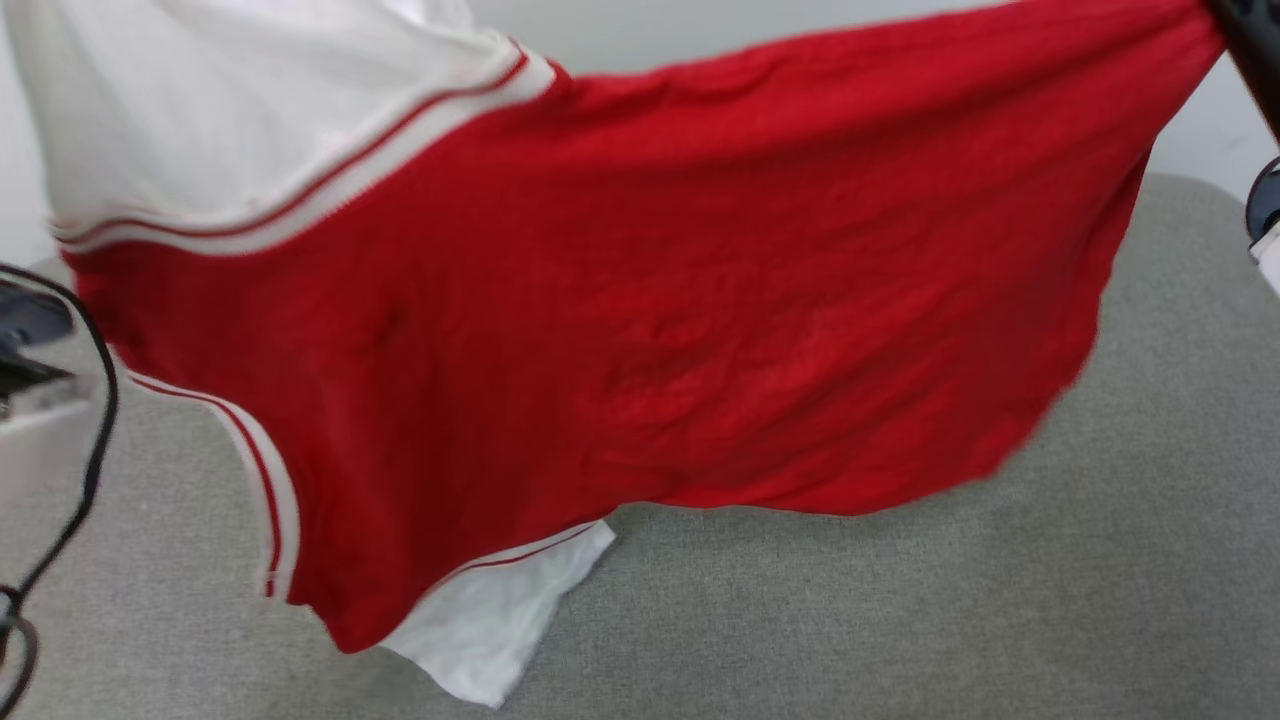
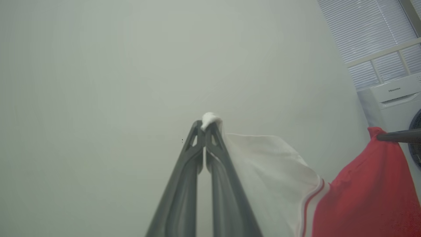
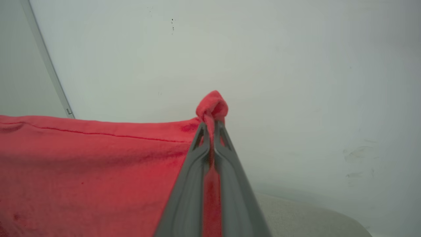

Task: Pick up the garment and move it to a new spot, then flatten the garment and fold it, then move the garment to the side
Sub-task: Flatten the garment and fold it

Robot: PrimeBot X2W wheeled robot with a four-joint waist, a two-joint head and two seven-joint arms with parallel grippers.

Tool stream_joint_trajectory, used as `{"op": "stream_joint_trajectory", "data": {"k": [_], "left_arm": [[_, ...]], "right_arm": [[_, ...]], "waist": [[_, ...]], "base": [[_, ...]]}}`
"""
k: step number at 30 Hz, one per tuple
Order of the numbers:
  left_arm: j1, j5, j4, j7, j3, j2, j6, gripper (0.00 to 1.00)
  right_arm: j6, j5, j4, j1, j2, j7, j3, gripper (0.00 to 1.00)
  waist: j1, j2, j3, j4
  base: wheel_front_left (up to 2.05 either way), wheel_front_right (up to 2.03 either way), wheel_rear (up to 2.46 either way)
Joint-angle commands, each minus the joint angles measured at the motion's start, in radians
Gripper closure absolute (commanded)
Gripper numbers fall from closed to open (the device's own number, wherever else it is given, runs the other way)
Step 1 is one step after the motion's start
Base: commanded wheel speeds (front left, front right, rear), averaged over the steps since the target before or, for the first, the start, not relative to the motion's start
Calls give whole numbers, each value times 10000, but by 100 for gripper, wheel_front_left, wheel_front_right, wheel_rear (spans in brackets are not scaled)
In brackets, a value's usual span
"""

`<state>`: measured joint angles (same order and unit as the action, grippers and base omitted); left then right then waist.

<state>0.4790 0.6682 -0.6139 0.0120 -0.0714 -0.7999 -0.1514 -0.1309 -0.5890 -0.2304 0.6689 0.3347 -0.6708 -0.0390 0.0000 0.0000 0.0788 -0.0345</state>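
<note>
**Head view.** Stretched in the air from upper left to upper right of the frame: shirt (image 1: 640, 300), red body toward the camera, lightly creased. At upper left, white sleeve (image 1: 250, 110) edged with red-and-white striped trim. At lower centre, second sleeve (image 1: 500, 620) hanging below the red hem, close to the grey padded surface (image 1: 900, 620); contact there not determinable. Along the left edge, black cable (image 1: 95, 430).

**Left wrist view.** At bottom centre, left gripper (image 2: 205, 126), fingers pressed together on a small tuft of white sleeve cloth standing out at the tips. Rest of the sleeve, striped trim and red body falling away toward lower right. At the right edge, right gripper (image 2: 381, 137), dark fingers clamped on a red corner of the shirt. At upper right, washing machine (image 2: 394, 98) and window blind (image 2: 368, 29).

**Right wrist view.** At centre, right gripper (image 3: 210, 126), fingers closed tight on a red bunch of shirt cloth poking above the tips. Red cloth spread taut across the lower left. Grey surface at lower right, below the fingers.
</note>
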Motion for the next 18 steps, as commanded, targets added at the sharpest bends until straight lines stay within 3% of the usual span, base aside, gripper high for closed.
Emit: {"op": "stream_joint_trajectory", "data": {"k": [1,8,18], "left_arm": [[245,93,28,51,77,-7,-62,100],[2134,520,665,380,369,-131,7,100],[6521,587,3236,729,-377,-182,976,100]], "right_arm": [[3,-14,-98,200,-94,-51,-71,100],[3,300,-450,938,-371,-124,-365,100],[3,1292,648,3523,-498,907,-337,100]], "waist": [[0,0,222,-94],[0,0,1472,-212],[0,0,4062,-228]], "base": [[0,0,0],[0,0,0],[0,0,0]]}}
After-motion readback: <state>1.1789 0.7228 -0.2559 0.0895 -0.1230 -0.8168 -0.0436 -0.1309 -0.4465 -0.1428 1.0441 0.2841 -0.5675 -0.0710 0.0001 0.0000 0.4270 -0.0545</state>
